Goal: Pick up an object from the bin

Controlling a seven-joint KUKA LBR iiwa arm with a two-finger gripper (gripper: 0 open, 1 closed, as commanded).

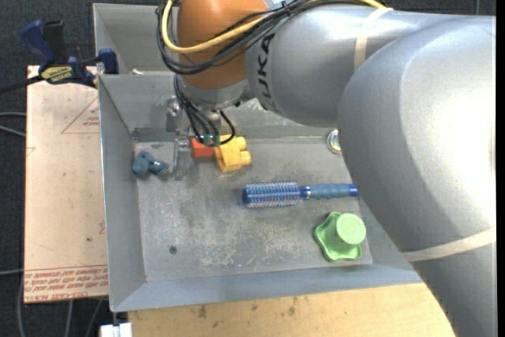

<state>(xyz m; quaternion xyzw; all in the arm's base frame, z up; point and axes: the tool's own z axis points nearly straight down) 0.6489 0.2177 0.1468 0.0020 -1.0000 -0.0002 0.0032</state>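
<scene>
Hiding part of red block [203, 151], end effector [181, 154] near grey-blue lump [147, 164].

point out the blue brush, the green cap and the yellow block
blue brush [300, 192]: camera view, where bristles meet handle
green cap [341, 237]: camera view, on its middle
yellow block [232, 155]: camera view, on its top face

blue hairbrush [272, 194], green lid [341, 237], yellow block [233, 155]
</scene>
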